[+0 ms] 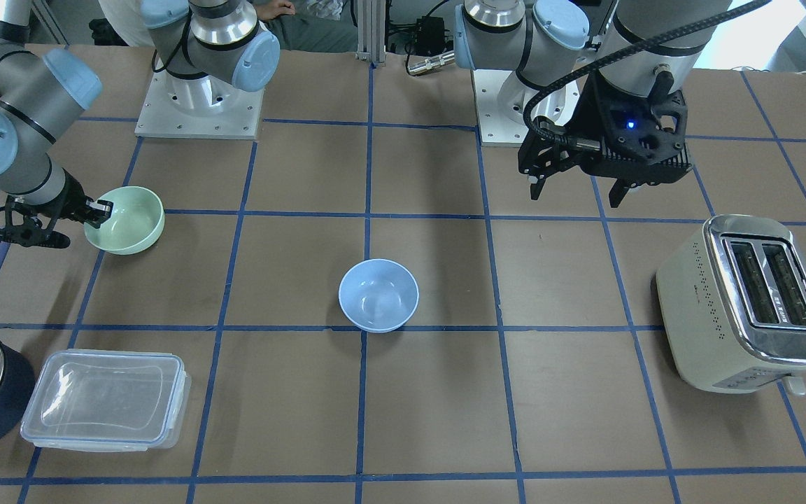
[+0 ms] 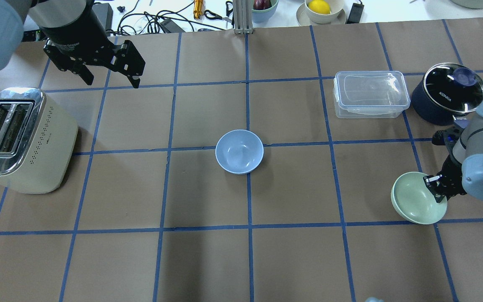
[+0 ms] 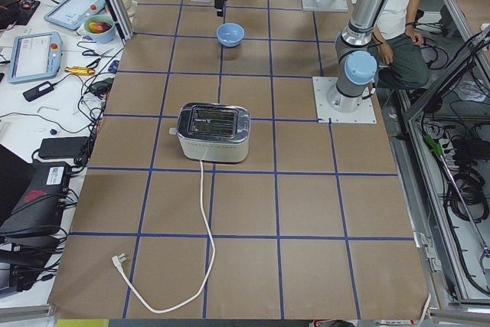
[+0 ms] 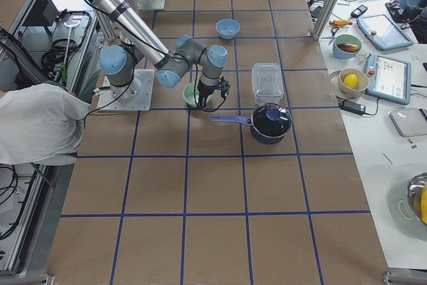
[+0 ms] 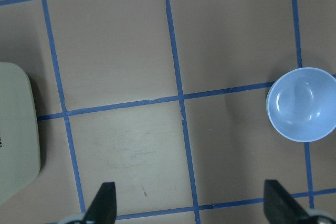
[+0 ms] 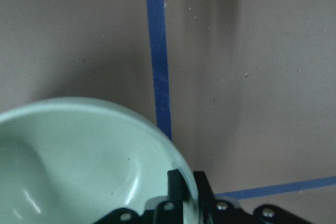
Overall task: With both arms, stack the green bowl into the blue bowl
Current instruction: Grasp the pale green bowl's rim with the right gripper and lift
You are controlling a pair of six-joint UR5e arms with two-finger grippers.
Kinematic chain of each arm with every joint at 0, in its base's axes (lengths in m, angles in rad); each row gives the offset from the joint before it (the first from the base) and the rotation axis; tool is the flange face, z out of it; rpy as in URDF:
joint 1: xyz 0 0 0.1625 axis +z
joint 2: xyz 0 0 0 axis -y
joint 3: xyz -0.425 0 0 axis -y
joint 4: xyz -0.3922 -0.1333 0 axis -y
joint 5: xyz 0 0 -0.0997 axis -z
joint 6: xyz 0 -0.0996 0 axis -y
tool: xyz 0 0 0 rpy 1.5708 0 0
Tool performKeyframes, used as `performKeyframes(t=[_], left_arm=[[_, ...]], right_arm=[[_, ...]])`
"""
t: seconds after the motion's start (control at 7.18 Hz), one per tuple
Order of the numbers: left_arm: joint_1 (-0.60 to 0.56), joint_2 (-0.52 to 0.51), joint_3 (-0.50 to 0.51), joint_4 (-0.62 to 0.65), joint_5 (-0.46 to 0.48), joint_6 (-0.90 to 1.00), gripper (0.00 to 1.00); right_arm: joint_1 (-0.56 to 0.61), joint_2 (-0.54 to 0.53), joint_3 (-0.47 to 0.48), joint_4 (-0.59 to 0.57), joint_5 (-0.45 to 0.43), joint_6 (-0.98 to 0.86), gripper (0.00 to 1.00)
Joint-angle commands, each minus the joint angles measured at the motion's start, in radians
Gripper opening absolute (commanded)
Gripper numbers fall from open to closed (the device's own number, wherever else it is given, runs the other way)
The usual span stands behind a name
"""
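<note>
Pinching the green bowl (image 1: 130, 224) at its rim, my right claw (image 1: 101, 209) is still closing on it. Likely light, stiff, slippery; my left claw (image 2: 111, 80) hangs apart

Smooth plastic green bowl (image 1: 131, 218), chrome-topped toaster (image 1: 746, 302)

Even bright light, soft shadows, sharp focus.
</note>
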Motion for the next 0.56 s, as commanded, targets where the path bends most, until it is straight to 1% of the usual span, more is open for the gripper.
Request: performKeyframes(t=[0.0, 0.14, 0.28, 0.42], left_arm=[[0.004, 0.0, 0.002, 0.012, -0.004, -0.005, 1.0], [0.003, 0.002, 0.007, 0.013, -0.001, -0.003, 1.0], [0.004, 0.005, 0.012, 0.034, 0.006, -0.002, 1.0], [0.001, 0.005, 0.002, 0.062, 0.011, -0.002, 1.0]], right_arm=[[0.01, -0.01, -0.056, 0.033, 0.025, 0.01, 0.0], [0.017, -0.004, -0.175, 0.201, 0.126, 0.036, 0.0], [0.07, 0.001, -0.291, 0.353, 0.166, 0.054, 0.0], [0.172, 0.028, -0.376, 0.386, 0.166, 0.105, 0.0]])
